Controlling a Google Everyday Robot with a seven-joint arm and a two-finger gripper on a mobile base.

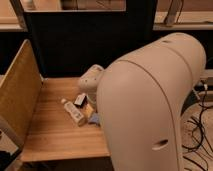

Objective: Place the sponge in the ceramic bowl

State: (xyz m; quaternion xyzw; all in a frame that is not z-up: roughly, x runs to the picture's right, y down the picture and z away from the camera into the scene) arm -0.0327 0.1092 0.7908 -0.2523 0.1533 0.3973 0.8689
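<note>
Just right of the bottle (pixel 74 113) on the table (pixel 50 135) the gripper (pixel 81 100) hangs low, open or closed we cannot tell, and right of the bottle again lies what we take for the sponge (pixel 89 110), likely light and squashy, best pinched across its narrow sides; no bowl shows.

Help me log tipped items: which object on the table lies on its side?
The pale bottle, lying flat left of the yellow sponge and blue item; gripper close behind them.

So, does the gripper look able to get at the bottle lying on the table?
Probably yes: the gripper hangs close to the bottle on the table, though a small dark box and a yellow item lie between them.
</note>
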